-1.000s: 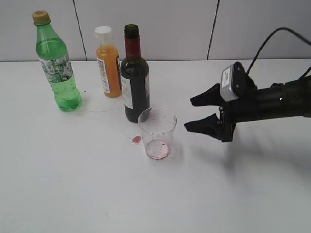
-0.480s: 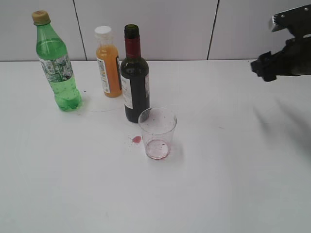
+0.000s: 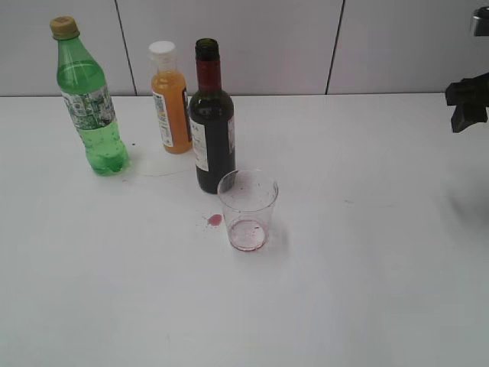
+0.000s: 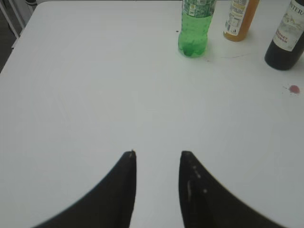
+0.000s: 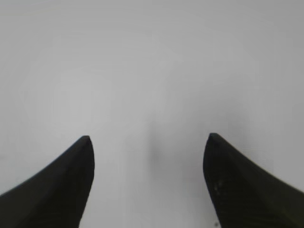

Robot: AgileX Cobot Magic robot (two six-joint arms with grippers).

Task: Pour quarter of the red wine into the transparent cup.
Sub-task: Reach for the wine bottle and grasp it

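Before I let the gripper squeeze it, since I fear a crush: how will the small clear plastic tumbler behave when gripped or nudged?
The small clear plastic tumbler looks thin-walled, so it would probably flex under a firm pinch. Nearly empty, with only a red film at the bottom, it is likely light and apt to slide or tip if nudged.

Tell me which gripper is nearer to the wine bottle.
Likely the left, though hard to judge. The left gripper, outside the exterior view, sees the wine bottle far ahead to its right. The right gripper is at the exterior view's right edge, well beyond the transparent cup.
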